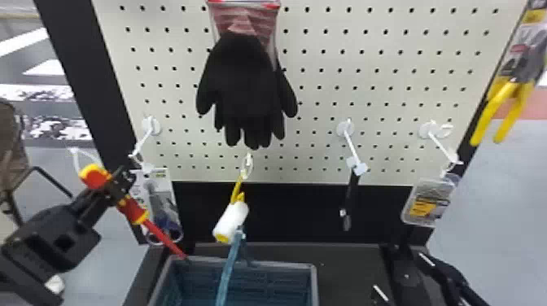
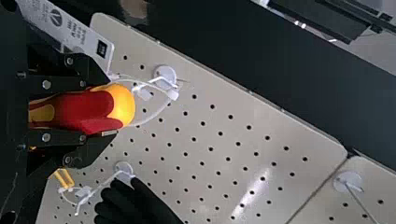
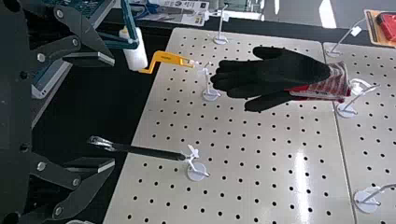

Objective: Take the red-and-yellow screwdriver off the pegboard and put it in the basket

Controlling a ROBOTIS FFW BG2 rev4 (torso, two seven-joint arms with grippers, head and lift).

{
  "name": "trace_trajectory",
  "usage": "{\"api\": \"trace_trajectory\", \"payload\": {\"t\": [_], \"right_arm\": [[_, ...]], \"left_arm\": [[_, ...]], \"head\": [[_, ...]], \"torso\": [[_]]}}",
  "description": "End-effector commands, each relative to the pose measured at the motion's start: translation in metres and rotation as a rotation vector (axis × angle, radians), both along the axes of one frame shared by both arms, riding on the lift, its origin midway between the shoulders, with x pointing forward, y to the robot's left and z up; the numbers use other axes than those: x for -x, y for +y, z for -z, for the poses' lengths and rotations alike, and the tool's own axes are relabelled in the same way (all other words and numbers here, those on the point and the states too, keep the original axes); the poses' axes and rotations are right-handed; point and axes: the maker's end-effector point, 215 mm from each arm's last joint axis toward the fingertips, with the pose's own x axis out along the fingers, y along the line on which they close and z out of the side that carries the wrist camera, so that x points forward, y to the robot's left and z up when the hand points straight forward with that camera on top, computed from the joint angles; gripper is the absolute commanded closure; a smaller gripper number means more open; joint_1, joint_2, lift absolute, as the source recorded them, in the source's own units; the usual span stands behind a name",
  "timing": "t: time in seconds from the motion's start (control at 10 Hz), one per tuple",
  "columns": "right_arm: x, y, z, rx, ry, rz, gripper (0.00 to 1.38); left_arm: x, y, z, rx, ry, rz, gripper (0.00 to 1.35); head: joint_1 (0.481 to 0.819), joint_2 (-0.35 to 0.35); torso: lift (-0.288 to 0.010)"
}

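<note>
Currently, the left end effector [image 1: 116,186] is closed around the handle of the red-and-yellow screwdriver [image 1: 132,209] at the left of the head view, the shaft slanting down toward the basket [image 1: 285,265] at bottom centre. At lower right, the right end effector [image 1: 403,276] stands open.

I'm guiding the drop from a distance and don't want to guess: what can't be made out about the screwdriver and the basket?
- Screwdriver tip: too small in the head view to tell whether it touches the basket.
- Mid-handle: covered in the head view by the left tool.
- Shaft: hidden in the left wrist view behind the left tool's body.
- Basket's near side: cut off by the head view's lower edge.
</note>
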Motion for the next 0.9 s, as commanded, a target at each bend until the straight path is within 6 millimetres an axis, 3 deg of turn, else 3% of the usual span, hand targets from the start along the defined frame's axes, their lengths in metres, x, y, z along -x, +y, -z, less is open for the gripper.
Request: {"api": "trace_trajectory", "payload": {"t": [0.0, 0.3, 0.8], "right_arm": [[0.0, 0.0, 0.001, -0.001, 0.002, 0.0, 0.5], [0.0, 0.0, 0.0, -0.002, 0.0, 0.001, 0.5], [0.001, 0.0, 0.001, -0.002, 0.001, 0.001, 0.5]], "left_arm": [[0.001, -0.001, 0.016, 0.027, 0.027, -0.002, 1.03], [0.008, 0.0, 0.048, 0.116, 0.087, -0.022, 1.03], [0.008, -0.028, 0.083, 0.219, 0.142, 0.017, 1.03]], "head": [[0.549, 0.0], [0.549, 0.0], [0.549, 0.0]], "torso": [[-0.1], [-0.1], [-0.1]]}}
